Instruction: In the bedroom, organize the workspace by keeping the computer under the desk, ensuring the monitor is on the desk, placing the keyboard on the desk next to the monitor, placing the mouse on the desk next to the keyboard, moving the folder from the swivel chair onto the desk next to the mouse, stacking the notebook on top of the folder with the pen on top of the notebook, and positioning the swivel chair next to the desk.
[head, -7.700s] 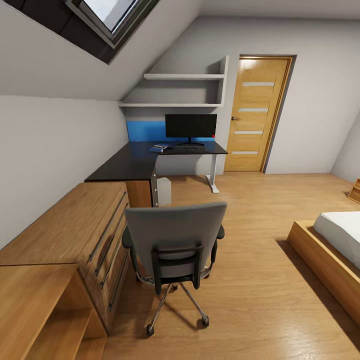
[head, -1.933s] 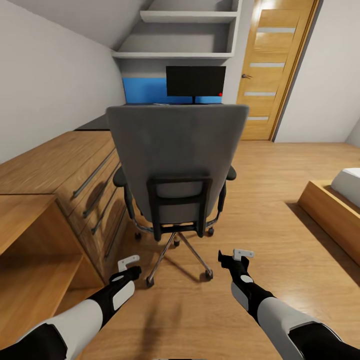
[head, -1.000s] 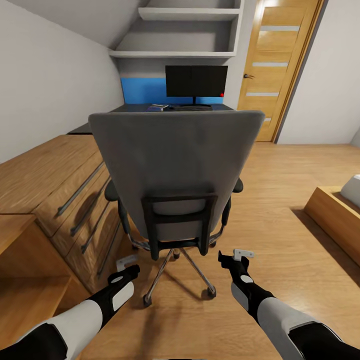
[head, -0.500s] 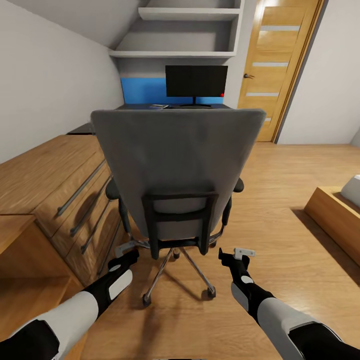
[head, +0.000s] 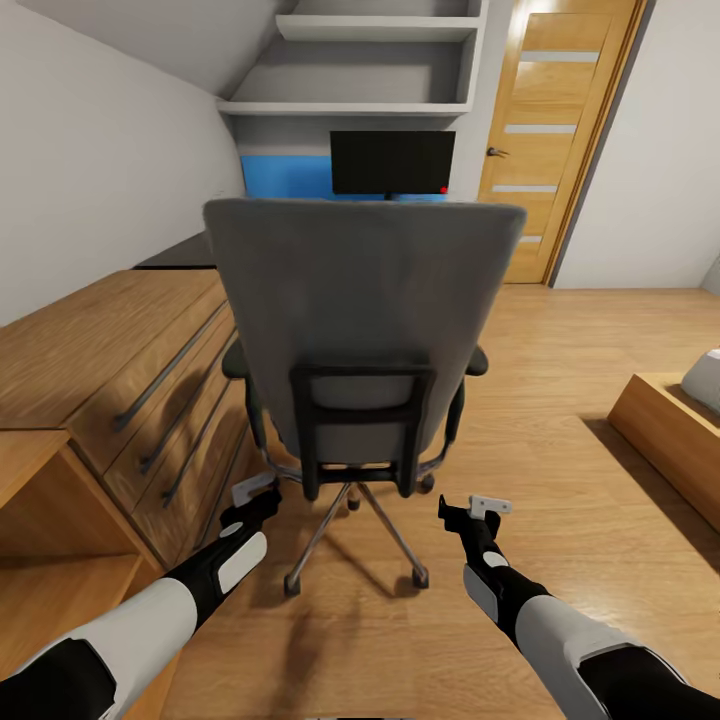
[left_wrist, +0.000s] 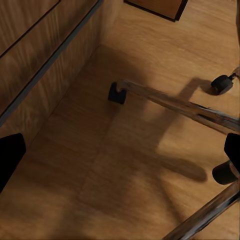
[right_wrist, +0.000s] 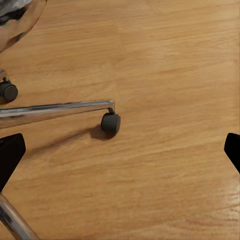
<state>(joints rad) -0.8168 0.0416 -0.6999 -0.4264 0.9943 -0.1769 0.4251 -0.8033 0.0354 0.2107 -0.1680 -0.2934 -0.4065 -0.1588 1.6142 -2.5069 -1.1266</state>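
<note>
The grey swivel chair (head: 360, 320) stands with its tall back toward me, close in front of both arms. Above its top edge shows the black monitor (head: 392, 162) on the desk (head: 185, 252), of which a dark strip appears at the left. The chair back hides the seat, the folder and the desk's middle. My left gripper (head: 252, 497) is open, low beside the chrome base's leg (left_wrist: 175, 102) and a caster (left_wrist: 117, 93). My right gripper (head: 470, 510) is open too, just right of the base, with another caster (right_wrist: 110, 122) before it.
A wooden chest (head: 120, 340) with long bar handles runs along the left, very near the left arm and the chair. A wooden bed frame (head: 665, 430) sits at the right, a door (head: 545, 140) at the back. Open floor lies between chair and bed.
The chair has rolled a little away from me toward the desk, and its back now covers the desk top. My left gripper has pushed forward toward the chair base. The right arm has held still.
</note>
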